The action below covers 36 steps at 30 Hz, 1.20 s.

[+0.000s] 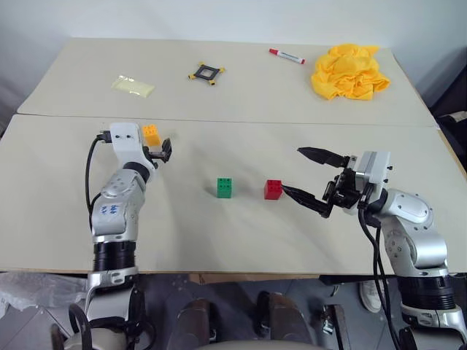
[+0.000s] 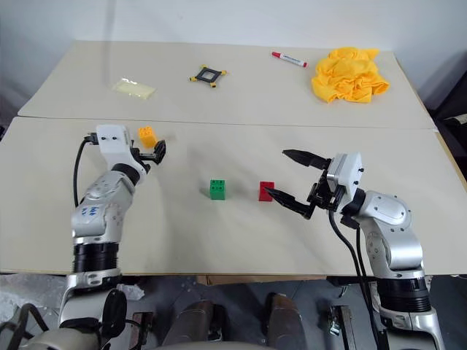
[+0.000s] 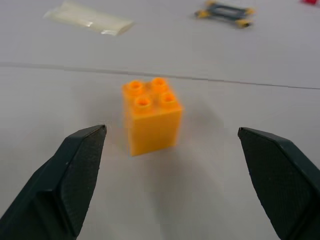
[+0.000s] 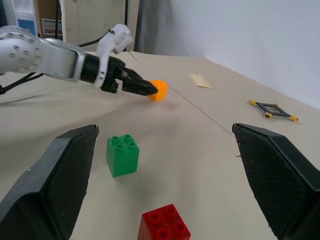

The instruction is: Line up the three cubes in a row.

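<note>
The orange-yellow cube (image 3: pixel 151 116) stands upright on the table (image 1: pixel 241 240), studs up, just ahead of the left hand (image 3: pixel 172 145). That hand's two black fingers (image 3: pixel 70 175) are spread wide, one to each side of the cube's near face, and neither touches it. In the head views the left arm reaches forward over the near table's left part, the hand (image 1: pixel 162 149) pointing level and forward, with the cube just beside its tips near the seam between the two tabletops.

The green cube (image 1: pixel 225 187) and the red cube (image 1: pixel 273 189) sit near each other at the middle of the near table, well apart from the orange-yellow one. The right hand (image 1: pixel 303 175) hovers just to the right of the red cube, pointing left across the table and about level, its fingers spread wide and empty. Its lower fingertip is well above the red cube's height, clear of it.
</note>
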Each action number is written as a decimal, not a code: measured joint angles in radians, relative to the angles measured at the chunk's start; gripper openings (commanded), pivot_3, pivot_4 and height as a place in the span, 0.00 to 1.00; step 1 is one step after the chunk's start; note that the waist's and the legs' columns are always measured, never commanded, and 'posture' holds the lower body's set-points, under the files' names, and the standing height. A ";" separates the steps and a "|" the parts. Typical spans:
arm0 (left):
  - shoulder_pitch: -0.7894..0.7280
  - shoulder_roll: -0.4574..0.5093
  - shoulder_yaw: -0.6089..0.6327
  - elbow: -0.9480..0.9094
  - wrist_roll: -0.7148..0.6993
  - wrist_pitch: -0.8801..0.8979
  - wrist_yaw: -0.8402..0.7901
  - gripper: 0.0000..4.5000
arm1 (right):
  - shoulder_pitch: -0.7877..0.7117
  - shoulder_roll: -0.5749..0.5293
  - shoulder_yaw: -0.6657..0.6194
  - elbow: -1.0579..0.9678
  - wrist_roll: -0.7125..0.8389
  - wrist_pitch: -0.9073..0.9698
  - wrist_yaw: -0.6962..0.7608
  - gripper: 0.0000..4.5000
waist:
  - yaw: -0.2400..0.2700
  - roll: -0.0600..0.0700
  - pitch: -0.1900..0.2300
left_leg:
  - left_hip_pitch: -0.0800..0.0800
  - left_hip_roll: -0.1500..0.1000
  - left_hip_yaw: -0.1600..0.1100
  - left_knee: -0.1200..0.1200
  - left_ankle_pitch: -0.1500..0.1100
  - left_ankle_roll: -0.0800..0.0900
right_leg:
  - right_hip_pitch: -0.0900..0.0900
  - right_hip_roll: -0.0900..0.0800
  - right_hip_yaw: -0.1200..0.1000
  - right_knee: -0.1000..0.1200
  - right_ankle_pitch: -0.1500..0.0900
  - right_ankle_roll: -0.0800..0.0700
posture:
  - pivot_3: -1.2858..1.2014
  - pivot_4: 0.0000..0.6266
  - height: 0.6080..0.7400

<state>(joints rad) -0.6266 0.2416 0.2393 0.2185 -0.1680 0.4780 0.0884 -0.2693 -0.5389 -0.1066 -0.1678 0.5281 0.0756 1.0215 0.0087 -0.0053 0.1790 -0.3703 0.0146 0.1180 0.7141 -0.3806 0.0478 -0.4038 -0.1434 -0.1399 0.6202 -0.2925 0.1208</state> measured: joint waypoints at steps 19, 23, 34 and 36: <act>-0.200 0.009 -0.031 0.387 0.058 -0.220 -0.035 0.37 | 0.045 0.022 0.016 -0.032 0.008 0.012 -0.034 1.00 | 0.015 0.000 0.000 | -0.001 0.000 0.000 0.001 0.000 0.000 | 0.000 0.000 0.000 0.000 0.000 0.001 | 0.52 0.24 1.00; -0.173 0.053 -0.034 0.359 0.007 -0.192 -0.204 0.33 | 0.049 0.027 0.017 -0.035 0.008 0.012 -0.046 1.00 | 0.013 0.000 0.000 | -0.001 0.000 0.001 0.001 0.000 0.000 | 0.000 0.000 0.000 0.000 0.000 0.001 | 0.52 0.24 1.00; 0.026 0.481 -0.170 0.232 -0.124 -0.432 -1.244 0.33 | 0.085 0.003 -0.020 -0.066 0.030 0.038 -0.074 1.00 | -0.006 0.002 0.001 | 0.000 0.001 0.003 0.000 0.000 -0.003 | -0.002 0.005 0.002 -0.001 -0.001 0.000 | 0.52 0.24 1.00; 0.027 0.465 -0.174 0.253 -0.163 -0.463 -1.374 0.33 | 0.084 0.004 -0.020 -0.067 0.038 0.042 -0.081 1.00 | -0.002 0.002 0.001 | -0.001 0.001 0.003 0.001 0.000 -0.003 | -0.001 0.005 0.002 0.000 -0.001 0.000 | 0.52 0.24 1.00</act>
<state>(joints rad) -0.5999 0.7063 0.0655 0.4712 -0.3314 0.0149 -1.2854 -0.1854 -0.5347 -0.1265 -0.2348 0.5661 0.1177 0.9406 0.0066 -0.0036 0.1798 -0.3710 0.0159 0.1207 0.7155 -0.3808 0.0447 -0.4053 -0.1384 -0.1378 0.6198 -0.2935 0.1205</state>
